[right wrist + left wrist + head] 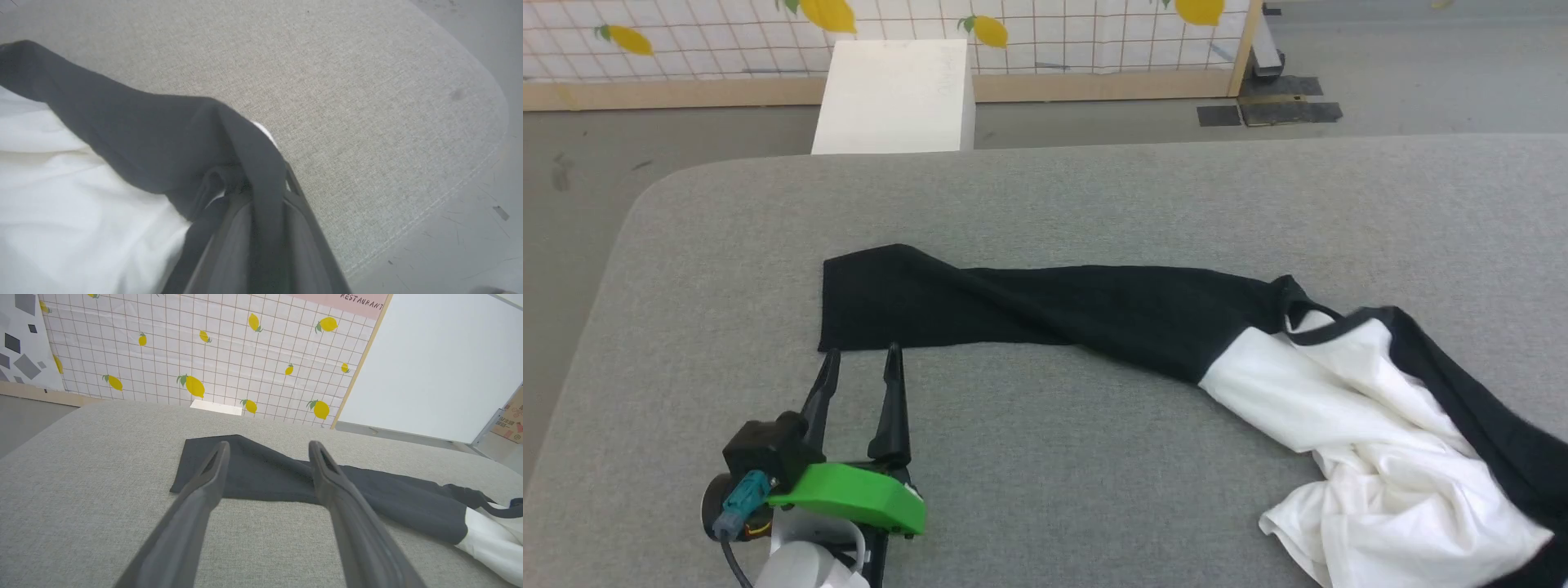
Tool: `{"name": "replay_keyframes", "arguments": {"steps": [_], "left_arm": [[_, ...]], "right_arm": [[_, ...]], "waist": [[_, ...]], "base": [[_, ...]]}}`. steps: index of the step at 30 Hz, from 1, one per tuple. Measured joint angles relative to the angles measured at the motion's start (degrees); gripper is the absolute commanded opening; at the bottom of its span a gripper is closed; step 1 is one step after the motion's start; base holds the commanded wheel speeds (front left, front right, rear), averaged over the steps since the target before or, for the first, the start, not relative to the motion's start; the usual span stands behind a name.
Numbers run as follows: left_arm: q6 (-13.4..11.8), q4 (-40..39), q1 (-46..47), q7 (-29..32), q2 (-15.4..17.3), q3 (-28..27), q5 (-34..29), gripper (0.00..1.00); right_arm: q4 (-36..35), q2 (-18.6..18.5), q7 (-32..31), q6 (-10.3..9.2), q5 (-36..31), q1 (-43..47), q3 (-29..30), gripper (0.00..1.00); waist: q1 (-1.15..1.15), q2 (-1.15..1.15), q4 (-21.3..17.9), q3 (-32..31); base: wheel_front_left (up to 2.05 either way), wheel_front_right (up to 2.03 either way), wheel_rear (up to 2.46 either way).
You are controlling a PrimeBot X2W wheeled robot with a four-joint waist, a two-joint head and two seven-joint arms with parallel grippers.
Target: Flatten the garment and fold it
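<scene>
The grey padded tabletop (1094,204) carries the garment (1372,408), which lies well short of flat. Its white body is bunched in a heap toward 4 o'clock in the head view. One black sleeve (1013,306) is drawn out long and fairly smooth toward 9 o'clock, with its cuff end lying square. The step in hand looks like the flattening, with folding some way off. The left hand (863,351) sits at about 7 o'clock, fingers spread wide and empty, their tips just at the near edge of the cuff. In its own wrist view, the right hand (261,196) is clamped on a fold of the garment's black cloth near the tabletop's corner. The next move probably calls for the left hand to pin or pinch the cuff while the right draws its cloth outward toward 3 o'clock, opening out the crumpled white body.
</scene>
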State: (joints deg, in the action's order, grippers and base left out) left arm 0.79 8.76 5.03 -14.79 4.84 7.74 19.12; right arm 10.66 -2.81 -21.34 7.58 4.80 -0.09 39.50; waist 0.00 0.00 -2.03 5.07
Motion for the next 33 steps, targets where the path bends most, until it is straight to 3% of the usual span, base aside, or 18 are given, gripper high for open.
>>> {"name": "replay_keyframes", "arguments": {"steps": [3, 7, 13, 22, 32, 33], "left_arm": [[0.46, 0.42, 0.0, 0.0, -0.22, -0.25, -0.02, 1.0], [1.25, 1.83, 0.73, 0.0, -0.65, 0.69, -0.22, 1.0], [2.31, 5.73, 9.36, 3.3, -0.9, 5.11, -1.88, 1.0], [5.2, 19.49, 24.78, 21.01, -1.44, 15.86, -4.95, 1.0], [5.2, 29.99, 33.98, 43.31, -0.77, 18.82, -6.1, 1.0], [5.2, 30.19, 34.76, 45.44, -0.74, 18.96, -6.04, 0.72]], "right_arm": [[-2.11, -0.09, 5.13, -0.01, -0.4, -0.24, -4.68, 1.0], [-7.75, -0.08, 13.05, -0.01, -1.49, -0.12, -15.25, 1.0], [-11.87, -0.07, 21.25, -0.01, -1.62, 0.35, -27.46, 1.0], [-11.72, -0.04, 23.39, -0.01, 0.36, 0.18, -34.7, 1.0], [-11.55, -0.05, 24.24, -0.01, 2.34, -1.41, -37.08, 1.0], [-11.49, -0.07, 24.34, -0.01, 2.36, -1.44, -37.06, 1.0]], "waist": [[0.0, 0.0, -0.88, -0.13], [0.0, 0.0, -2.47, -0.04], [0.0, 0.0, -5.22, 1.33], [0.0, 0.0, -9.01, 5.73], [0.0, 0.0, -13.1, 9.94], [0.0, 0.0, -13.37, 10.31]], "base": [[0.0, 0.0, 0.0], [0.0, 0.0, 0.0], [0.0, 0.0, 0.0], [0.0, 0.0, 0.0], [0.0, 0.0, 0.0], [0.0, 0.0, 0.0]]}}
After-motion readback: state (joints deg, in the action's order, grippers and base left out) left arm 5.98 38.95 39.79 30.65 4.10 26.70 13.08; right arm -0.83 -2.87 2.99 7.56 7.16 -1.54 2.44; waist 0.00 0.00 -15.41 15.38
